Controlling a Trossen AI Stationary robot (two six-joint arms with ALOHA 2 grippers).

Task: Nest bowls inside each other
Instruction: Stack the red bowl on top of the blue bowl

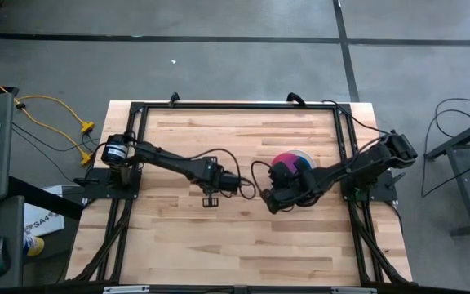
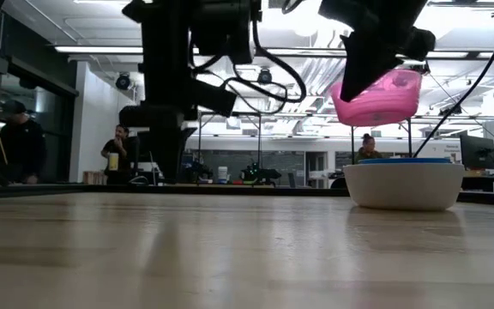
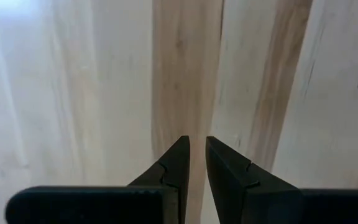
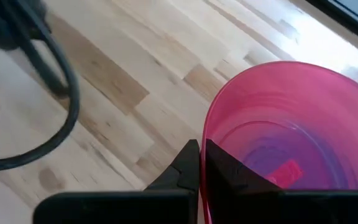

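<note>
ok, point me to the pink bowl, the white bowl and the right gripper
pink bowl (image 2: pixel 382 100), low view, on its side wall, held in the air.
white bowl (image 2: pixel 403 186), low view, on its outer wall, resting on the table.
right gripper (image 4: pixel 201 163), right wrist view, between the fingertips at the pink rim.
</note>
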